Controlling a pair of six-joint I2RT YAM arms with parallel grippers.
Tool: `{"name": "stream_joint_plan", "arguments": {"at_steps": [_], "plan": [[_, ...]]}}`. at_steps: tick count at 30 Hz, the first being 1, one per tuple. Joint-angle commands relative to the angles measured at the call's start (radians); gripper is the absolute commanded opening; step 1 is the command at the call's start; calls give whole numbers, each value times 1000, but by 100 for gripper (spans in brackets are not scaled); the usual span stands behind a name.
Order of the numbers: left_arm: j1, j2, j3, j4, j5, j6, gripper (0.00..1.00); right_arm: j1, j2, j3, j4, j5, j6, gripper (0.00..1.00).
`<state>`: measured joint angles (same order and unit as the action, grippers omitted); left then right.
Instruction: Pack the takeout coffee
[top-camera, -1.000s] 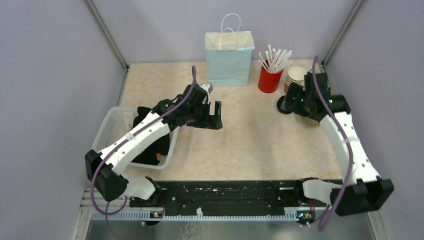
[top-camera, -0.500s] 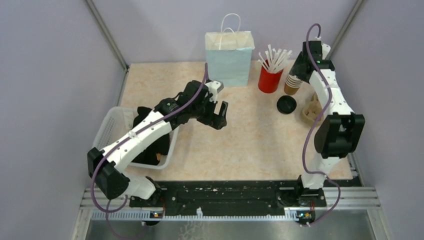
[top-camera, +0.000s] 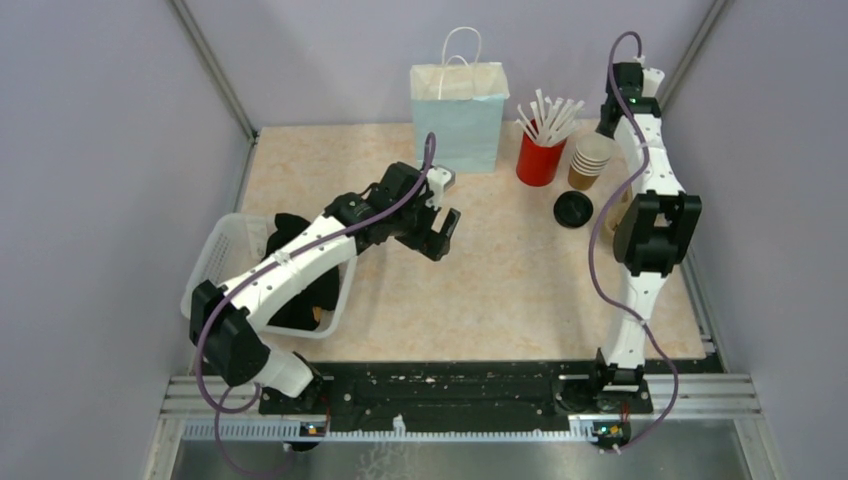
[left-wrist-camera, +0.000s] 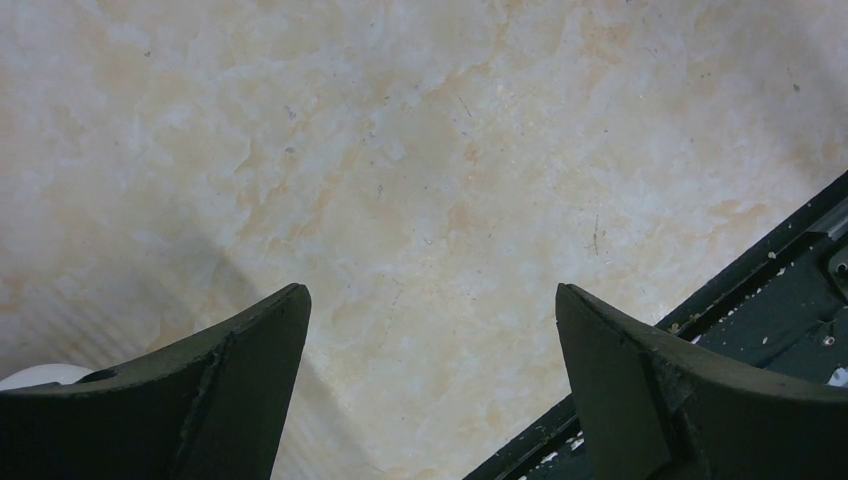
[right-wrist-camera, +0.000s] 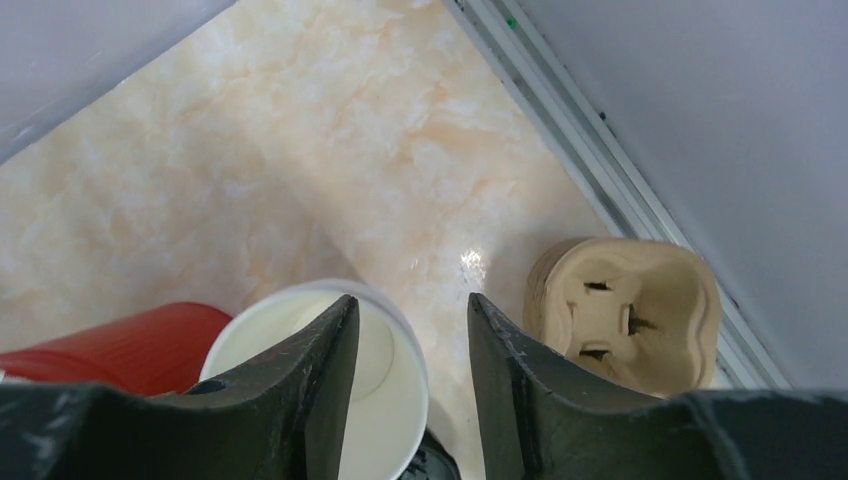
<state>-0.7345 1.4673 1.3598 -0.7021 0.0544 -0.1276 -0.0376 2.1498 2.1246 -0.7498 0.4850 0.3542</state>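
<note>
**Top external view.** The right arm (top-camera: 655, 215) has swung up from beside the black lid (top-camera: 573, 208) and now reaches to the far right corner, over the stack of kraft cups (top-camera: 592, 158). The stack stands just right of the red cup of straws (top-camera: 540, 158), with the pale blue bag (top-camera: 458, 115) further left. The left gripper (top-camera: 440, 228) has drifted slightly toward the centre of the table (top-camera: 500, 280) and hangs there with its jaws spread wide and empty. The white basket (top-camera: 215, 262) sits at the near left.

**Left wrist view.** Both fingers stand far apart, and only bare tabletop shows between them.

**Right wrist view.** The right gripper (right-wrist-camera: 410, 315) has narrowed over the last second and straddles the rim of the top cup. One finger is inside the white interior and the other outside, with a gap showing, so no clamp is made yet. A moulded pulp carrier (right-wrist-camera: 625, 310) lies just right of the cup. The arm appears about to pinch the wall and lift one cup off the stack, and packing has not begun.
</note>
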Motion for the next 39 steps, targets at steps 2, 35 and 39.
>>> {"name": "stream_joint_plan", "arguments": {"at_steps": [2, 35, 39], "plan": [[6, 19, 34, 14, -24, 19, 98, -12, 47, 96, -4, 0, -25, 43], [10, 36, 42, 3, -20, 40, 98, -19, 17, 0, 3, -70, -53, 25], [10, 36, 41, 3, -20, 41, 98, -20, 5, -8, 8, -59, -62, 22]]}}
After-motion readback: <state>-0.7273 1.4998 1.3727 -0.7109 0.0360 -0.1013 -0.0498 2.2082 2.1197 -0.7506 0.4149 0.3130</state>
